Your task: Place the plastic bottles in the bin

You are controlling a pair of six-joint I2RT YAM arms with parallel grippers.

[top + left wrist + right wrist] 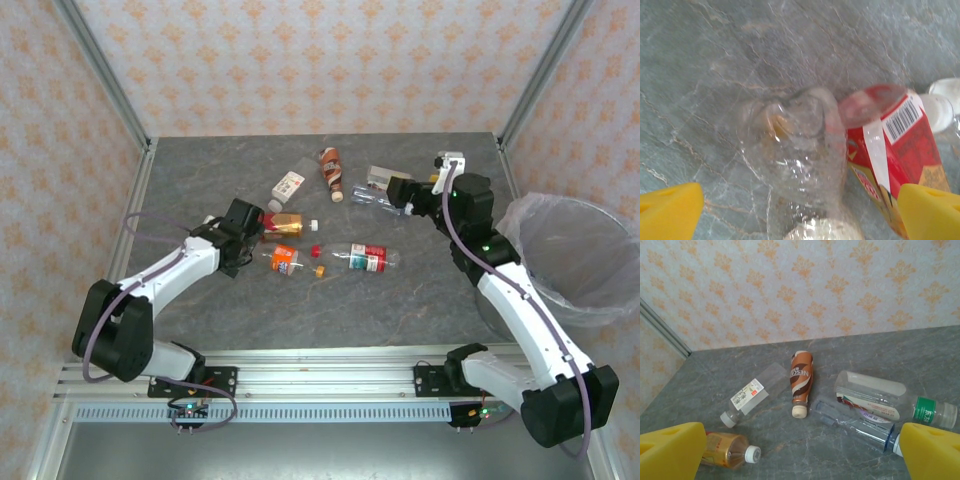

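A crumpled clear bottle (795, 150) lay between my wide-spread left fingers (670, 212). My right gripper (800, 455), equally wide, faced a brown bottle (801, 380). The overhead view added the bin (600, 300).

— Where's the top camera?
— High over the near edge of the table (420, 290), looking down; the brown bottle (331, 172) lies far from it.
— The wrists?
— Left: tilted down, very close on a clear bottle (800, 165), near-left of the brown bottle. Right: low, from its right, sharing it with the top view.
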